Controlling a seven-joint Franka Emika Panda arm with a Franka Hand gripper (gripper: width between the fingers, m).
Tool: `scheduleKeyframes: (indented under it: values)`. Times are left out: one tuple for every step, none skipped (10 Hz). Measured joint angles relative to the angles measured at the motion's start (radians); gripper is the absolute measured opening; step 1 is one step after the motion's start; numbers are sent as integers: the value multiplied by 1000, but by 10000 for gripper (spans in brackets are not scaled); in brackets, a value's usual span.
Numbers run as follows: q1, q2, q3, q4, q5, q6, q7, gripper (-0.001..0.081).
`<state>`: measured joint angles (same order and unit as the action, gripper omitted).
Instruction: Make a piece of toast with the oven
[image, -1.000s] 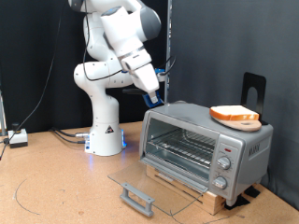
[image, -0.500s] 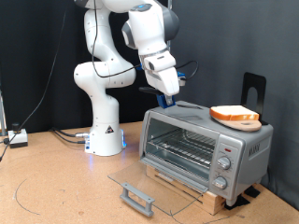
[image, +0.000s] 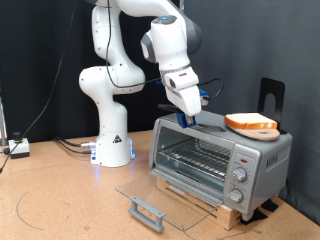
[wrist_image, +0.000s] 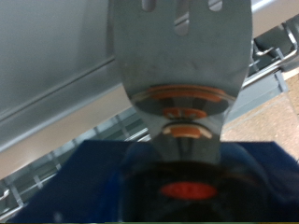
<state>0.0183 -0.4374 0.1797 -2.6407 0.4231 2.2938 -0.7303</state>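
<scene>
The gripper (image: 187, 117) was poised at frame centre, just above the toaster oven's (image: 220, 158) roof; it was closed on a spatula, though how wide its opening was could not be told. The toast (image: 250, 123) lay on that roof, right of it, door (image: 165, 200) lowered for loading.

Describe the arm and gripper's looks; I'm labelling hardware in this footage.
The arm is glossy white with rounded segments, dark joint seams and a flared white base lit blue at its foot. The gripper is white with a blue part near its tip. Cables trail from the base.
</scene>
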Motion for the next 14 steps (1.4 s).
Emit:
scheduleKeyframes:
  values:
    - [3, 15, 1, 10, 17, 12, -1, 391]
    - [7, 23, 1, 20, 35, 13, -10, 391]
    - [9, 24, 1, 26, 53, 13, -26, 391]
    - [9, 24, -1, 28, 62, 9, -41, 391]
    - [9, 23, -5, 30, 68, -2, -58, 391]
    - [9, 19, -13, 31, 72, -19, -77, 391]
    - [9, 13, -21, 32, 72, -40, -87, 391]
    - [7, 7, -28, 34, 71, -62, -93, 391]
    - [7, -1, -34, 35, 70, -79, -96, 391]
    - [7, -10, -39, 35, 70, -85, -97, 391]
    - [6, -18, -40, 35, 70, -85, -97, 391]
    - [6, -22, -40, 36, 70, -77, -96, 391]
    - [6, -23, -38, 36, 71, -65, -95, 391]
    - [6, -22, -33, 36, 71, -54, -89, 391]
